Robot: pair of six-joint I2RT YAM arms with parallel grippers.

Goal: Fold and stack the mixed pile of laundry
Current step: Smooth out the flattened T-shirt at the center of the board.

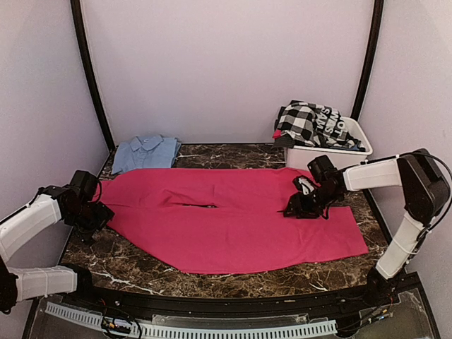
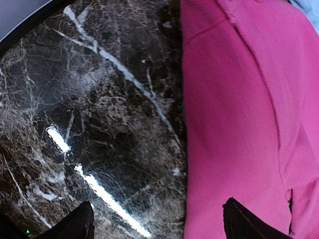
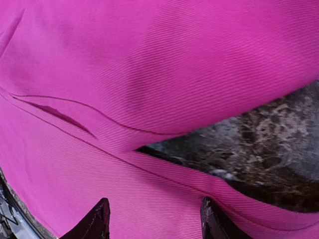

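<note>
A magenta-pink cloth (image 1: 226,222) lies spread flat across the marble table, with a slit near its middle. My left gripper (image 1: 95,215) is open at the cloth's left edge; in the left wrist view its fingertips (image 2: 249,224) straddle the edge of the pink cloth (image 2: 239,114) and bare marble. My right gripper (image 1: 302,207) is open, low over the cloth's right part; in the right wrist view its fingertips (image 3: 102,219) hover over the pink cloth (image 3: 149,64) beside a gap of bare marble. A folded light-blue piece (image 1: 146,152) lies at the back left. A black-and-white checked garment (image 1: 314,123) sits in the tub. No navy sheet shows.
A white plastic tub (image 1: 330,154) stands at the back right, close behind my right arm. The dark marble table (image 1: 134,265) shows at the front and along the left edge. Black frame poles (image 1: 90,74) rise at both back corners.
</note>
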